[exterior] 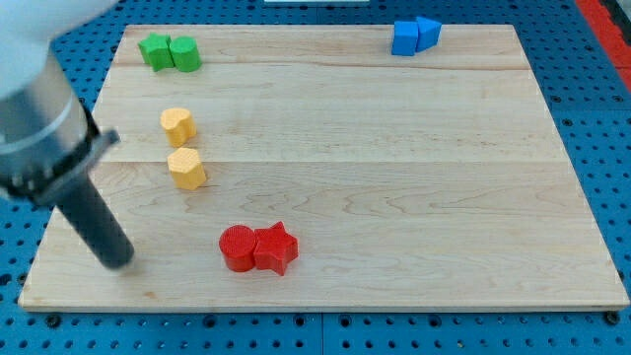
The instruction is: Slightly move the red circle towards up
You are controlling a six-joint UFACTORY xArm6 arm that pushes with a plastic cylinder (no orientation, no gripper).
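The red circle (pixel 238 248) lies near the board's lower edge, left of the middle. A red star (pixel 275 248) touches its right side. My tip (pixel 117 258) rests on the board well to the left of the red circle, at about the same height in the view, apart from every block. The dark rod rises from it up and to the left into the blurred arm.
Two yellow blocks (pixel 178 125) (pixel 186 169) sit above the red pair, at the left. Two green blocks (pixel 155 50) (pixel 185 53) touch at the top left. Two blue blocks (pixel 405 37) (pixel 428 32) touch at the top right. The wooden board (pixel 394 197) ends just below the red blocks.
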